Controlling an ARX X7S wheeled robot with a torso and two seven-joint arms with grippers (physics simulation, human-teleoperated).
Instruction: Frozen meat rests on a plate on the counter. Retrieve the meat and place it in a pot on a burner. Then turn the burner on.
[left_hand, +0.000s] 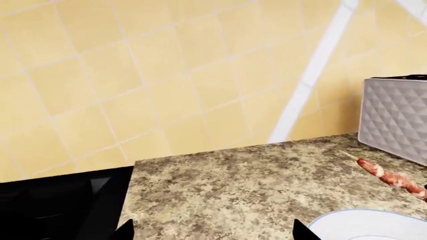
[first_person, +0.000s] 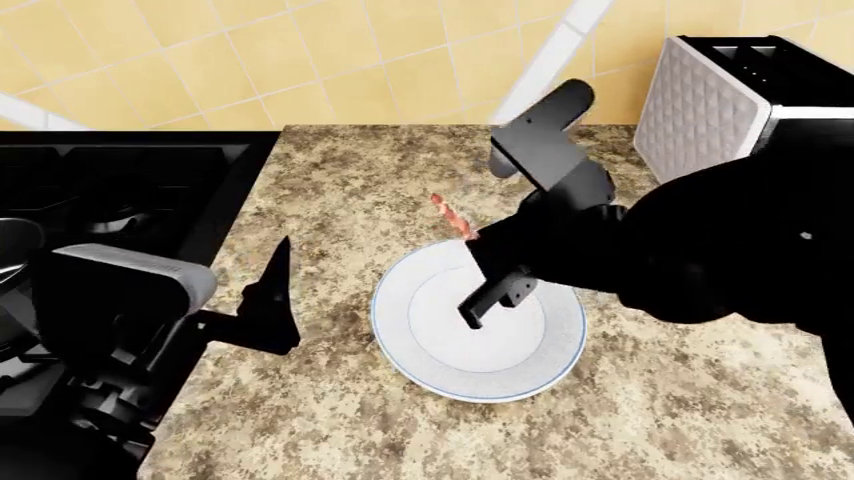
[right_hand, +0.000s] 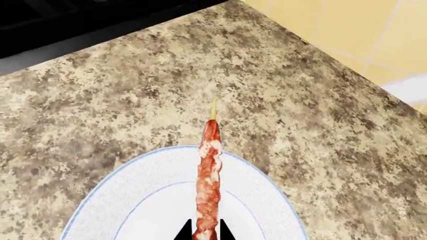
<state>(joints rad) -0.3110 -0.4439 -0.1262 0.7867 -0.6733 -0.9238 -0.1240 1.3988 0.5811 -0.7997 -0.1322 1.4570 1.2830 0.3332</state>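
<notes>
The frozen meat (right_hand: 208, 175), a reddish streaky strip on a pale stick, is pinched at one end between the fingers of my right gripper (right_hand: 203, 232), which is shut on it. The meat (first_person: 451, 216) hangs just over the far rim of the white plate (first_person: 441, 355), stick end pointing at the wall. From the left wrist it shows as meat (left_hand: 393, 177) above the plate (left_hand: 367, 225). My left gripper (first_person: 274, 310) stands open and holds nothing, over the counter (first_person: 334, 180) beside the stove. Only a grey curved edge, seemingly the pot (first_person: 16, 240), shows at the far left.
The black stove top (first_person: 134, 180) lies left of the counter. A white quilted toaster (first_person: 721, 100) stands at the back right against the yellow tiled wall. My right arm covers the counter's right side in the head view.
</notes>
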